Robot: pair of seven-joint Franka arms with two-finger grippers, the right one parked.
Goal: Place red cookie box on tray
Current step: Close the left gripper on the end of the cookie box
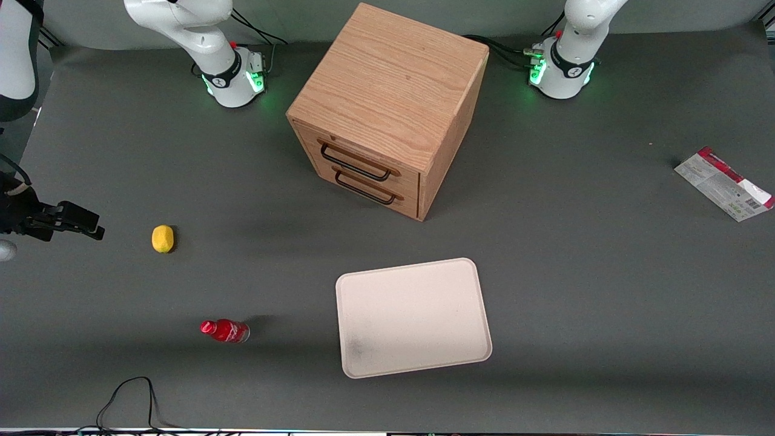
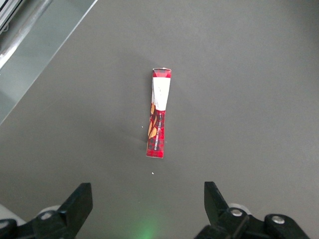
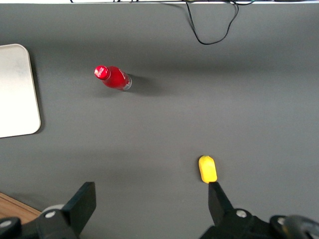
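Nearest the front camera lies the tray (image 1: 413, 317), a large cream-white rectangle with rounded corners, a low rim and a faint grey smudge near one corner. It rests flat on the dark grey matte table (image 1: 545, 254). Toward the parked arm's end we see a small red bottle (image 1: 225, 330) standing upright and, a little farther from the camera, a yellow lemon (image 1: 162, 238). Farther still, near the middle, stands a wooden cabinet (image 1: 387, 109) with two drawers and black wire handles.

The red cookie box (image 2: 159, 113) lies well apart from the tray, toward the working arm's end of the table. It is a flat, thin carton, red with a white band; its pale printed face with a barcode shows in the front view.

Our gripper (image 2: 148, 209) hangs above the box, fingers spread wide, holding nothing.

We judge the box light, fairly stiff but crushable, its printed card a little slick. Closing across its narrow width near the middle looks best.
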